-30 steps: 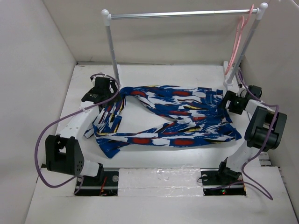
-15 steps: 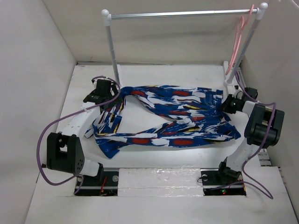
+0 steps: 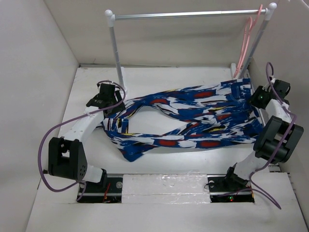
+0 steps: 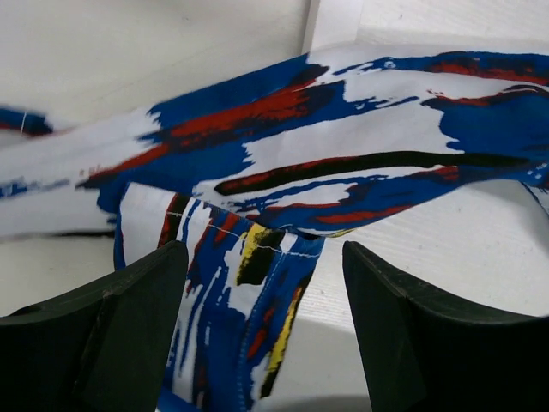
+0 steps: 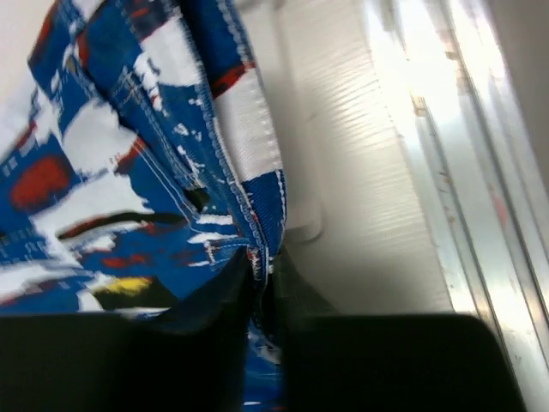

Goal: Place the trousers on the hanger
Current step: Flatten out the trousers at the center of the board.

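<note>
The right gripper (image 5: 262, 276) is pinching the waist edge of the trousers (image 3: 193, 116), which are lying spread on the table (image 3: 169, 77) below the hanger (image 3: 246, 43), while the left gripper (image 4: 260, 257) is gaping wide above one leg, so a hard pull is risking slippage.

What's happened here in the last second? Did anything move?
The right gripper, shut on the trousers, moved back and to the right toward the hanger, dragging the cloth along and stretching it out. The left gripper stayed open by the leg ends, and the hanger still hangs on the rail.
</note>
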